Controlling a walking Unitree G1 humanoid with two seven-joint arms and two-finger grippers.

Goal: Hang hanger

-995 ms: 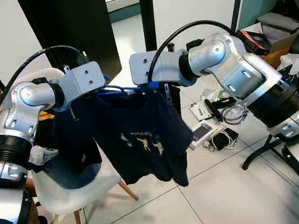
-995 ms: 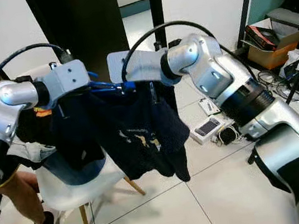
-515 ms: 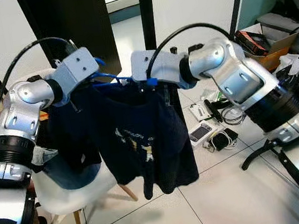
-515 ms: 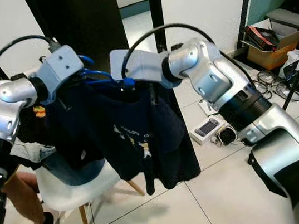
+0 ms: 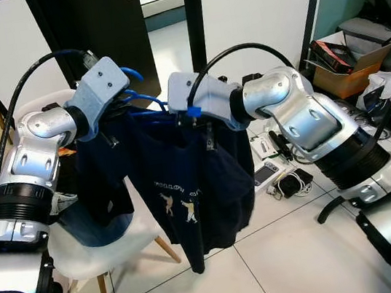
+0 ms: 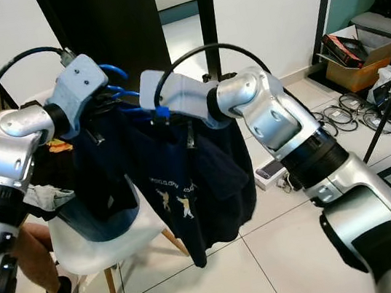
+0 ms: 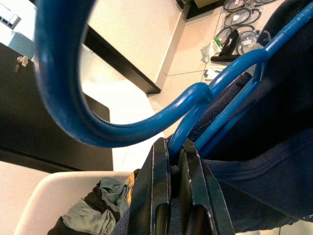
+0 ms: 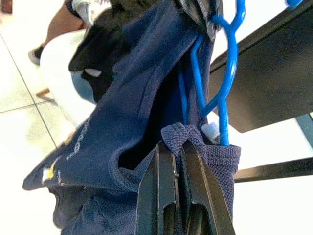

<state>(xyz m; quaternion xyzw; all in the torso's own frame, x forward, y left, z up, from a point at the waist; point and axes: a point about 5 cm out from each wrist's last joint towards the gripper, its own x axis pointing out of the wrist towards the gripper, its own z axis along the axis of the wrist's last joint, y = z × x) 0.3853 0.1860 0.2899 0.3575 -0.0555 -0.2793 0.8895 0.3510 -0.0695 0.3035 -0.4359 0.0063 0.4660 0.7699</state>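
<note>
Two grippers raised at chest height: left gripper (image 7: 172, 196) jaws pinching one blue hanger (image 7: 146, 125), right gripper (image 8: 178, 193) jaws pinching one navy T-shirt (image 5: 187, 192). Below, one white chair (image 5: 100, 249), tiled floor (image 5: 287, 265), dark doorway (image 5: 108, 27) beyond.

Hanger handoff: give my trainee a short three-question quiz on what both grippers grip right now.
1. True or false: the left gripper is clamped on the blue hanger near the base of its hook.
2. What does the right gripper pinch? A) the hanger's hook B) a bunched fold of the navy T-shirt C) a cable
3. Fill in: behind the shirt, a pile of clothes lies on a white ____.

Key: 1 true; 2 B; 3 chair.
</note>
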